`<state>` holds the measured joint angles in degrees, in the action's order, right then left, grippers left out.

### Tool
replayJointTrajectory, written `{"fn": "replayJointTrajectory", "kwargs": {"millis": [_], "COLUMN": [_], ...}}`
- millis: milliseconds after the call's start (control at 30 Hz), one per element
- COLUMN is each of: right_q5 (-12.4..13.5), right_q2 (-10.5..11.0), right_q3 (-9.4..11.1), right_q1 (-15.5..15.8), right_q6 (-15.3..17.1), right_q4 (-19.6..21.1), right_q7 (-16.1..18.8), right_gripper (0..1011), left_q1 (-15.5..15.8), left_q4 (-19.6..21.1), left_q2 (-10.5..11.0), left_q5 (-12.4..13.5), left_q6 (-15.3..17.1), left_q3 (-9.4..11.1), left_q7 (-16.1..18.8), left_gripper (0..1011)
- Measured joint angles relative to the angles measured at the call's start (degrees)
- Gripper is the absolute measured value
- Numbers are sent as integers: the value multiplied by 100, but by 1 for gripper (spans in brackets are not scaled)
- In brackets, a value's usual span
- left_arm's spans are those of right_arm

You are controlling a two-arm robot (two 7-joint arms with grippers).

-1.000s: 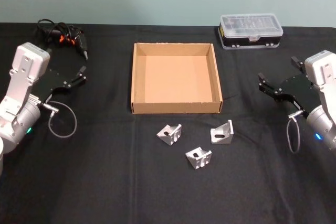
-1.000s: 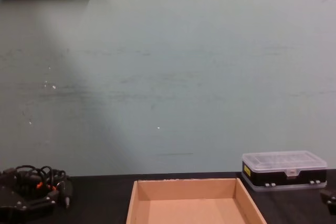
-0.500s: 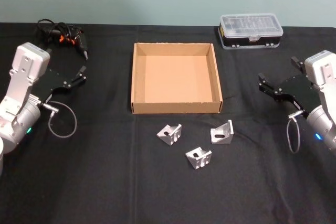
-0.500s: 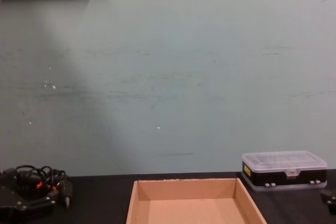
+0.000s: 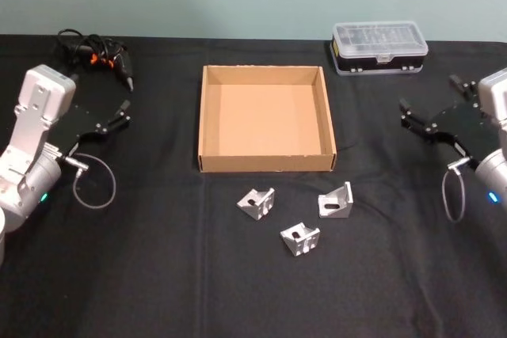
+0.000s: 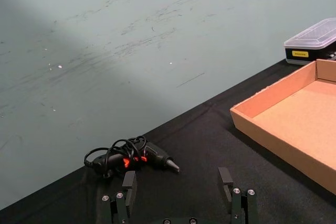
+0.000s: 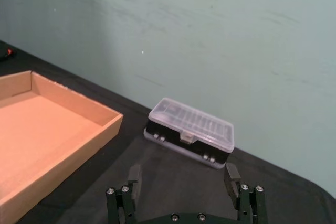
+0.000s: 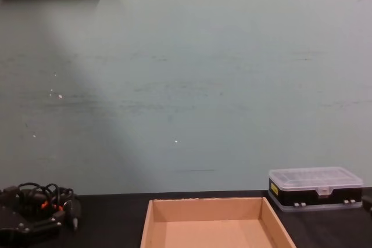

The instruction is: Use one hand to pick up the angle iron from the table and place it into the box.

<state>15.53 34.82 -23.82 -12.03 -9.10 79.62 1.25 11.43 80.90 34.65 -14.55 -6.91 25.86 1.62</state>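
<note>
Left gripper and right gripper both hang open, empty. Angle irons sit bunched on the table just near of the box, so a sloppy grab might bump neighbours

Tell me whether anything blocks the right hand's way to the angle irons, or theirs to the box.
Nothing visible does. Bare table lies between the open right hand and the three angle irons, which sit just before the box; its low near wall is all they must clear. The left hand is parked left.
</note>
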Motion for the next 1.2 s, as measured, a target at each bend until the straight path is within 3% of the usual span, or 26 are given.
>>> {"fn": "replayJointTrajectory", "kwargs": {"millis": [200, 333, 400, 533, 567, 667, 833, 1200], "right_q5": [248, 629, 898, 1066, 1132, 1200, 1131, 541], "right_q2": [213, 653, 1071, 1377, 1490, 1593, 1544, 905], "right_q3": [193, 240, 211, 150, 113, 56, -124, -485], "right_q1": [105, 267, 383, 471, 507, 541, 486, -151], "right_q6": [-89, -150, -267, -378, -418, -455, -453, -207], "right_q4": [174, 438, 604, 713, 753, 791, 762, 28], "right_q7": [473, 1416, 2328, 3067, 3404, 3786, 4204, 4458], "right_gripper": [1002, 1002, 1002, 1002, 1002, 1002, 1002, 1002], "left_q1": [0, 0, 0, 0, 0, 0, 0, 0], "left_q4": [0, 0, 0, 0, 0, 0, 0, 0], "left_q2": [0, 0, 0, 0, 0, 0, 0, 0], "left_q5": [0, 0, 0, 0, 0, 0, 0, 0], "left_q6": [0, 0, 0, 0, 0, 0, 0, 0], "left_q3": [0, 0, 0, 0, 0, 0, 0, 0], "left_q7": [0, 0, 0, 0, 0, 0, 0, 0], "left_gripper": [1011, 1011, 1011, 1011, 1011, 1011, 1011, 1011]}}
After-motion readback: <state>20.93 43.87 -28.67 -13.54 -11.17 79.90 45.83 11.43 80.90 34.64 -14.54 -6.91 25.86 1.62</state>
